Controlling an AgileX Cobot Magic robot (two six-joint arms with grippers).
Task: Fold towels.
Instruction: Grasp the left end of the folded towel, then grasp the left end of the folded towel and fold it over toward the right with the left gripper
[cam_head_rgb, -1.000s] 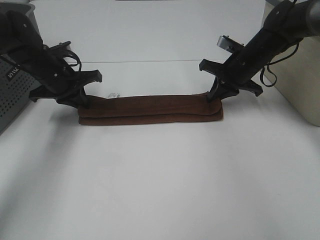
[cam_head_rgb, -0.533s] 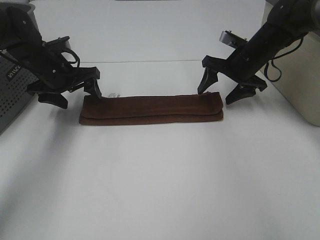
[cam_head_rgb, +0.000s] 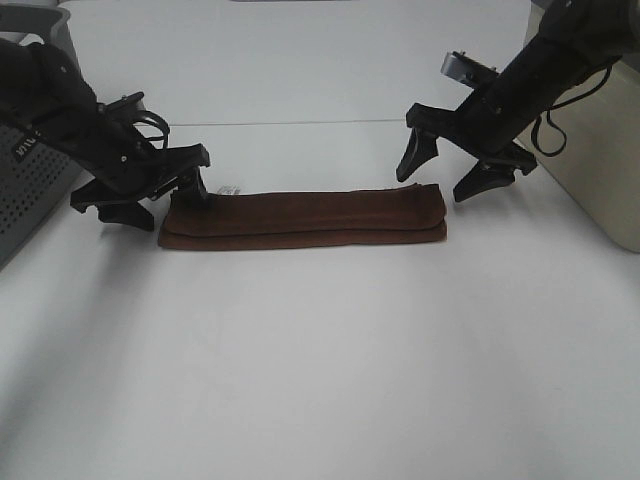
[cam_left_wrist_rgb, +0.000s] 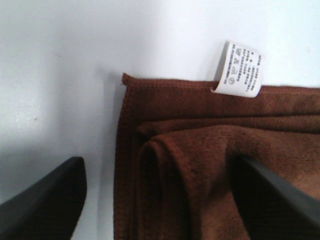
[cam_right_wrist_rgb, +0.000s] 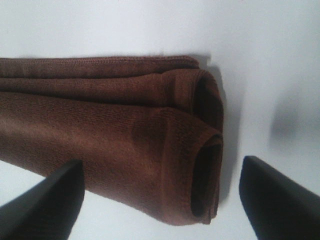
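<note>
Towel (cam_head_rgb: 300, 218) on table (cam_head_rgb: 320, 360); tag (cam_head_rgb: 228, 189) at L end

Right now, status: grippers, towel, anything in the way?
Left gripper open at tagged end, right gripper open over other end. Towel in long folded strip, flat on table. Grey crate off to the left.

One towel (cam_head_rgb: 300, 218), one left hand (cam_head_rgb: 163, 205), one right hand (cam_head_rgb: 435, 186).

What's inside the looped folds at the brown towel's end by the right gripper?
Nothing shows inside the dark reddish-brown terry-cloth towel: its two looped folds open onto dark hollows. Deeper in, cloth covers the view.
</note>
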